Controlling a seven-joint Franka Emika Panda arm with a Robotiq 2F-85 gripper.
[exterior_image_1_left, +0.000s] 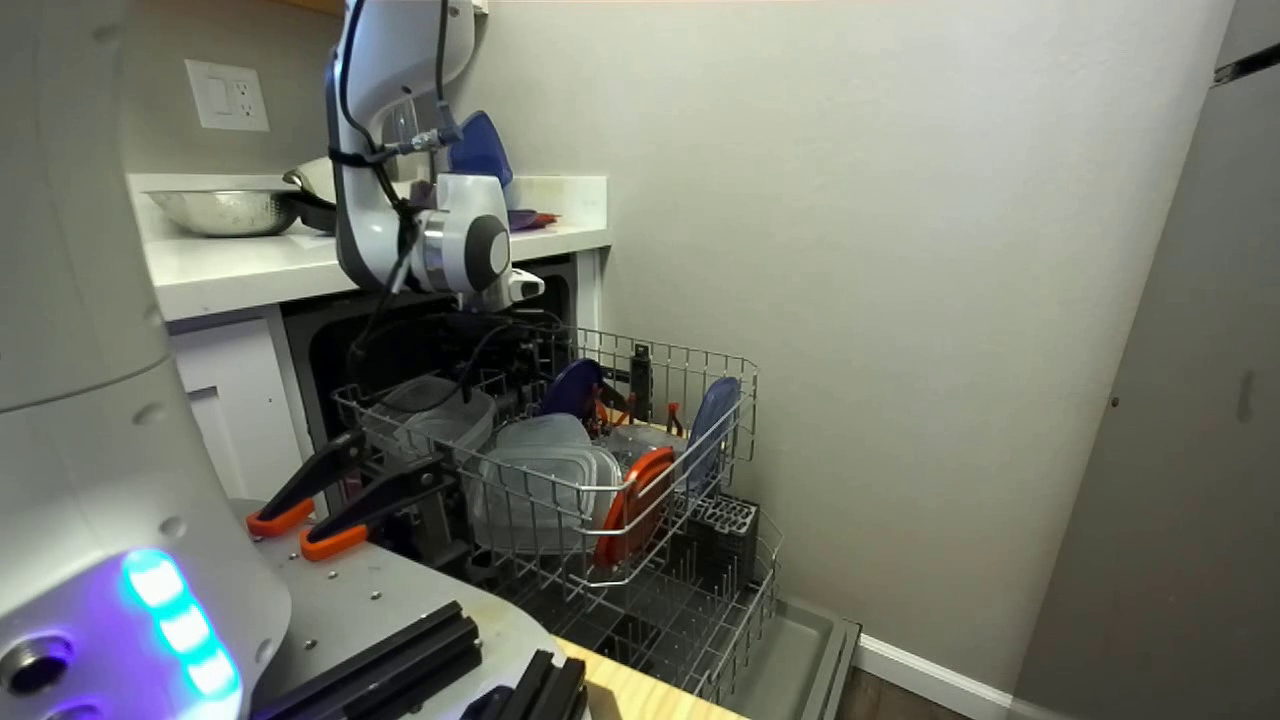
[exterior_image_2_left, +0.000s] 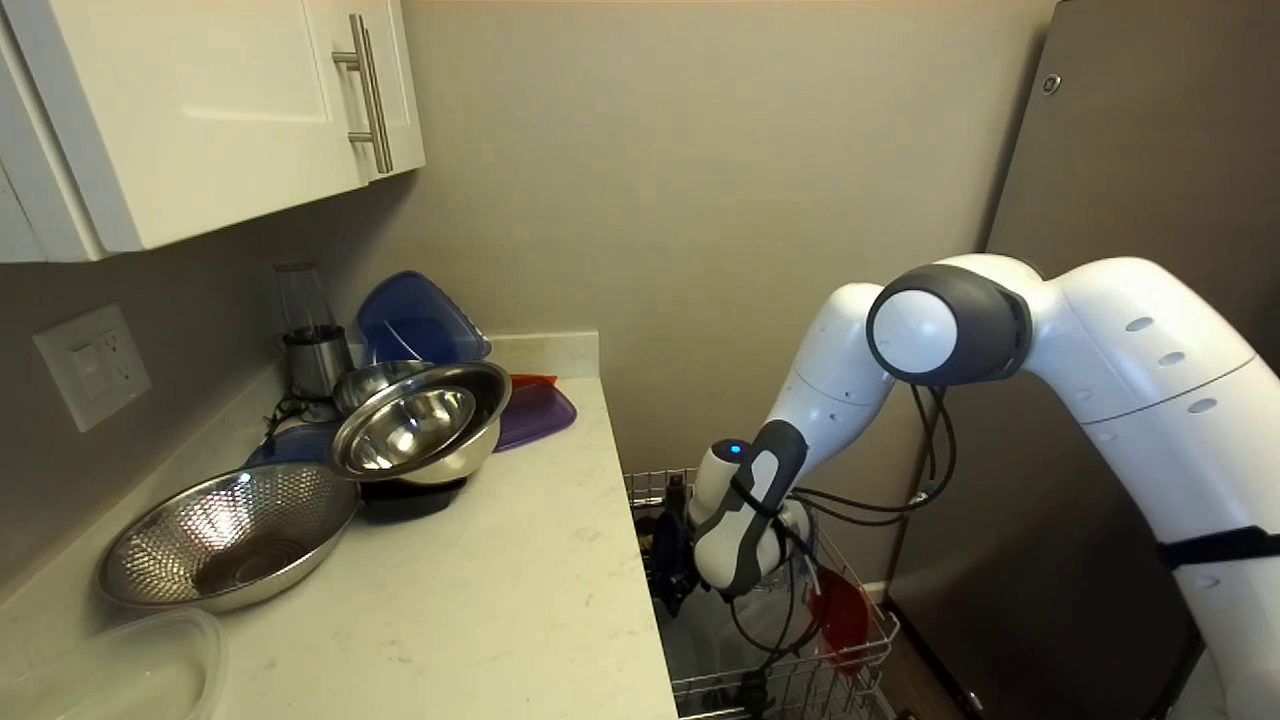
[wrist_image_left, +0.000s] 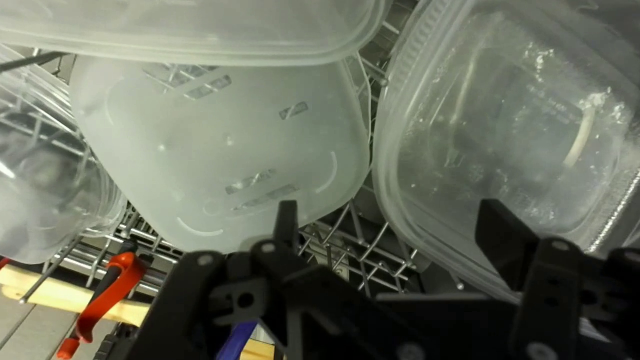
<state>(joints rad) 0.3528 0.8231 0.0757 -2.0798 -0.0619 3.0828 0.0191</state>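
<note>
- Worktop: it was pale, with a straight front edge.
- Upper rack: it stood out from beneath the worktop's front edge.
- Perforated metal bowl: it sat toward the worktop's wall-side edge.
- Gripper: its fingers were spread apart, low over the rack.
- Clear container: it lay by the rack's inner end, its rim crossing between the fingers in the wrist view; contact, from that angle, could not be judged.
- Frosted container: it lay just beside the clear container.
- Orange lid: it stood tilted at the rack's outer corner nearest the robot's base.
</note>
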